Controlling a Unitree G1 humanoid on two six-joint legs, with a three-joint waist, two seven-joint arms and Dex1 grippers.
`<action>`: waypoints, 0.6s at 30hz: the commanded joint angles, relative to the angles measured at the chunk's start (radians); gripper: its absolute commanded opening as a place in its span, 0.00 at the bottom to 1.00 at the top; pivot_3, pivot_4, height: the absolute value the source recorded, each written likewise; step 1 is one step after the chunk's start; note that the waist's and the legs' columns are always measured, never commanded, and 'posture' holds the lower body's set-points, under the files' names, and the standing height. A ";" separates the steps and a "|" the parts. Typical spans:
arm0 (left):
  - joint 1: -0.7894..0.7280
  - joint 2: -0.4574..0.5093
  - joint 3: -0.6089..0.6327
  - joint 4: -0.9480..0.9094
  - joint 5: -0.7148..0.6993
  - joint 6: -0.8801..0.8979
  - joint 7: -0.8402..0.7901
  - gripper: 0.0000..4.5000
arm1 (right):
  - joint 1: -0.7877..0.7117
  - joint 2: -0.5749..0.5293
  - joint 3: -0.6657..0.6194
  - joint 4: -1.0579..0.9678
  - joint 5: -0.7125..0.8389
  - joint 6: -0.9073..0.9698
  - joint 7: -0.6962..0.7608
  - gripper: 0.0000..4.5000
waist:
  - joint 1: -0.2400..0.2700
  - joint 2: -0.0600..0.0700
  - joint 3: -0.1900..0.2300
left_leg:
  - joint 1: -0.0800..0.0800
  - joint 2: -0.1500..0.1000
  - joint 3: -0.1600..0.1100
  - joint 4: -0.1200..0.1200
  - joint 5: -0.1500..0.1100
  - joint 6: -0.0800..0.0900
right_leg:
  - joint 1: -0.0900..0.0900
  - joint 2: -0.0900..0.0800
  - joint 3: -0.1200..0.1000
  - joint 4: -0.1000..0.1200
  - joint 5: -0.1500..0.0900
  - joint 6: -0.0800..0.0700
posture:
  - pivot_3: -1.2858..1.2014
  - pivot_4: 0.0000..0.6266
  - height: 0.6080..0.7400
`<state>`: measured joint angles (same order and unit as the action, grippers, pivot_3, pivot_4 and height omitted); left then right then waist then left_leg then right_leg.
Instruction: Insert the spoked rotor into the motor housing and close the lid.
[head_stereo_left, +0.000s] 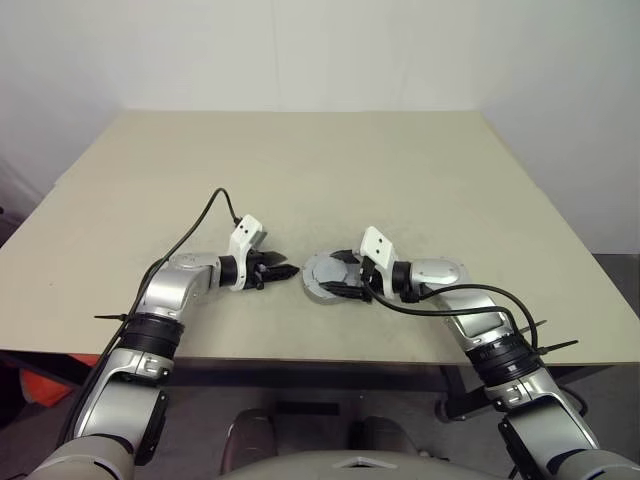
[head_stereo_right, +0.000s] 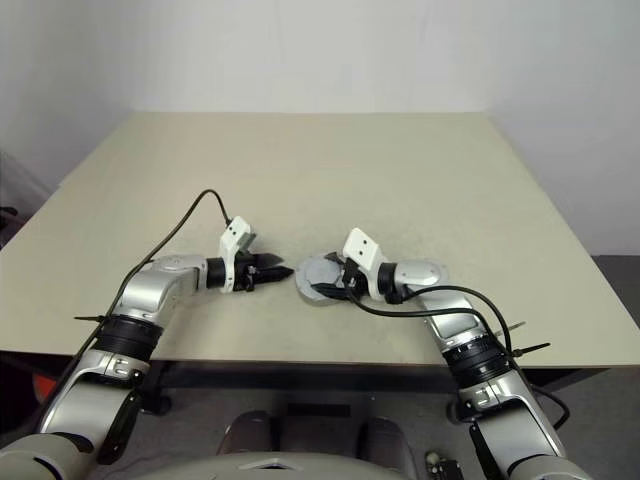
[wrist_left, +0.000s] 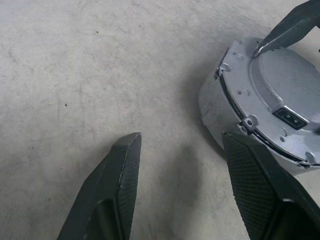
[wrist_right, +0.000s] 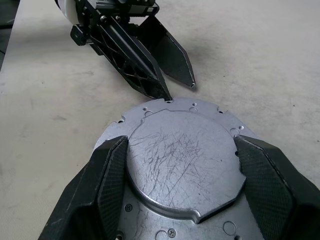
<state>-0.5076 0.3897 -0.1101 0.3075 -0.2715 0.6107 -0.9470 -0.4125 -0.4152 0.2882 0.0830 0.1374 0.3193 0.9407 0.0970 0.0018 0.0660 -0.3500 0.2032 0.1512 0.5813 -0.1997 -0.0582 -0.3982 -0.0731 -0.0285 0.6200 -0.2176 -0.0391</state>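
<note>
Beige rectangular table (head_stereo_left: 330, 160): one. On it, near front edge, one round silver-grey metal motor housing (head_stereo_left: 322, 277), tilted, axis off vertical, closed by scratched dull-grey lid (wrist_right: 180, 155).

Right gripper (wrist_right: 182, 172): fingers spread, straddling lid's raised centre disc from both sides; gripping it.

Left gripper (wrist_left: 182, 162): released, empty, one fingertip just beside housing rim.

Left wrist view shows housing side wall, dark seam under lid, small black rectangular socket (wrist_left: 290, 117).
</note>
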 joint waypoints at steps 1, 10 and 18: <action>-0.001 0.011 0.007 -0.037 -0.011 -0.001 -0.002 0.61 | -0.020 0.003 -0.014 -0.015 0.011 0.016 0.001 0.65 | 0.000 0.000 0.000 | 0.000 0.000 0.000 0.000 0.000 0.000 | 0.000 0.000 0.000 0.000 0.000 0.000 | 0.52 0.00 1.00; 0.001 0.012 0.005 -0.038 -0.007 0.000 0.000 0.61 | -0.024 0.004 -0.020 -0.035 0.028 0.031 0.000 0.65 | 0.000 0.000 0.000 | 0.000 0.000 0.000 0.000 0.000 0.000 | 0.000 0.000 0.000 0.000 0.000 0.000 | 0.52 0.00 1.00; 0.002 0.012 0.003 -0.034 -0.005 -0.001 0.001 0.61 | -0.027 0.005 -0.032 -0.056 0.051 0.044 0.005 0.65 | 0.000 0.000 0.000 | 0.000 0.000 0.000 0.000 0.000 0.000 | 0.000 0.000 0.000 0.000 0.000 0.000 | 0.52 0.00 1.00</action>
<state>-0.4980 0.3901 -0.1114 0.3046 -0.2704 0.6116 -0.9462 -0.4160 -0.4111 0.2822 0.0746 0.1614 0.3616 0.9397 0.0971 0.0018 0.0660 -0.3501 0.2033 0.1512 0.5813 -0.1996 -0.0580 -0.3986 -0.0730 -0.0286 0.6198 -0.2176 -0.0392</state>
